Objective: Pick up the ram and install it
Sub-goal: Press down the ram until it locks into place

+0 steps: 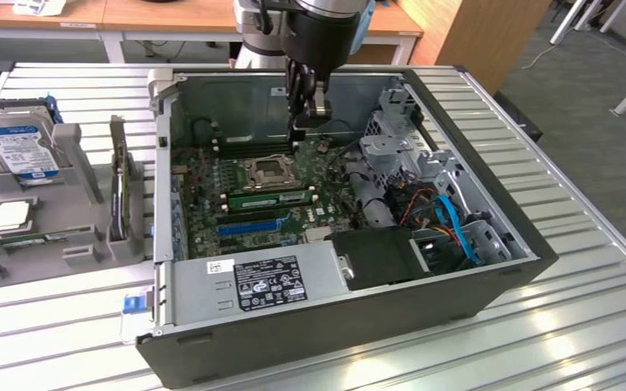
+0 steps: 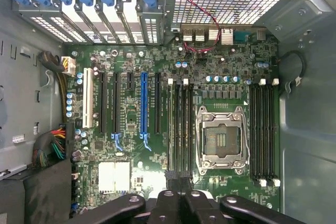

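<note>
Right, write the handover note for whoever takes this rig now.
Gripper: shut, nothing seen in it, hanging inside the open PC case above the motherboard, clear of the slots.
RAM stick: upright in a slot beside the CPU socket.
Second green stick: in the grey holder, exterior view's left.
Done: RAM stick stands in its slot.
Left: whether it is latched cannot be told.

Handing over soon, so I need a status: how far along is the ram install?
Looks done: a green ram stands edge-up on the motherboard, right beside the CPU socket. In hand: nothing that I can see. The pincer hangs above the board inside the case, shut. Left: whether the stick is pressed fully home and latched cannot be told from these views.
</note>
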You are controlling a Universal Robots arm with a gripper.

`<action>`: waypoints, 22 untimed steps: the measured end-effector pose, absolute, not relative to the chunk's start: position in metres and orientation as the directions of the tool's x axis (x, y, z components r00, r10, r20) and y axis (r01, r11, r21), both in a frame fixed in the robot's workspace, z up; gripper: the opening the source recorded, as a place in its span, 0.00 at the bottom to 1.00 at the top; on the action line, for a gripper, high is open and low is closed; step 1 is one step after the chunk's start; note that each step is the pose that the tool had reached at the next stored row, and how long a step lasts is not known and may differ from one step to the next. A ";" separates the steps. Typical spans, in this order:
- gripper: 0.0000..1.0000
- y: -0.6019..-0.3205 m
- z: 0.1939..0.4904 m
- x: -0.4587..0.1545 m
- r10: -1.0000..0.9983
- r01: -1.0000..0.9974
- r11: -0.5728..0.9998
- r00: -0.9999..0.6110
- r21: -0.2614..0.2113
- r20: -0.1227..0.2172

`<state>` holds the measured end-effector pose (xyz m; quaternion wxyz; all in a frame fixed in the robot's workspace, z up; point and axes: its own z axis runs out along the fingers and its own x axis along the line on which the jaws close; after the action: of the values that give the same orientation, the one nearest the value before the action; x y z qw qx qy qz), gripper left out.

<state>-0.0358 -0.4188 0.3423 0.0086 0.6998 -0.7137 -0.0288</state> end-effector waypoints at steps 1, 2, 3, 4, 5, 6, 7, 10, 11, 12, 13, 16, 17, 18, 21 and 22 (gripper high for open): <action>0.10 -0.419 0.342 -0.036 -0.999 -0.998 0.019 -0.020 0.053 -0.028; 0.10 -0.419 0.342 -0.036 -0.999 -0.998 0.019 -0.021 0.053 -0.028; 0.10 -0.419 0.342 -0.036 -0.999 -0.998 0.019 -0.021 0.053 -0.028; 0.10 -0.419 0.342 -0.036 -0.999 -0.998 0.019 -0.021 0.053 -0.028; 0.10 -0.419 0.342 -0.036 -0.999 -0.998 0.019 -0.021 0.053 -0.028; 0.10 -0.419 0.342 -0.036 -0.999 -0.998 0.019 -0.021 0.053 -0.028; 0.10 -0.419 0.342 -0.036 -0.999 -0.998 0.019 -0.021 0.053 -0.028; 0.10 -0.419 0.342 -0.035 -0.999 -0.998 0.019 -0.020 0.053 -0.028; 0.10 -0.419 0.342 -0.035 -0.999 -0.998 0.019 -0.020 0.053 -0.028; 0.10 -0.419 0.342 -0.034 -0.999 -0.998 0.019 -0.020 0.053 -0.028; 0.10 -0.419 0.342 -0.034 -0.999 -0.998 0.019 -0.021 0.053 -0.028; 0.10 -0.419 0.342 -0.034 -0.999 -0.998 0.019 -0.021 0.053 -0.028; 0.10 -0.419 0.342 -0.034 -0.999 -0.998 0.019 -0.021 0.053 -0.028; 0.10 -0.419 0.342 -0.034 -0.999 -0.998 0.019 -0.021 0.053 -0.028; 0.10 -0.419 0.342 -0.034 -0.999 -0.998 0.019 -0.021 0.053 -0.028; 0.10 -0.419 0.342 -0.034 -0.999 -0.998 0.019 -0.020 0.053 -0.028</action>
<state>-0.0336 -0.4186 0.3424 0.0087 0.6998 -0.7137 -0.0288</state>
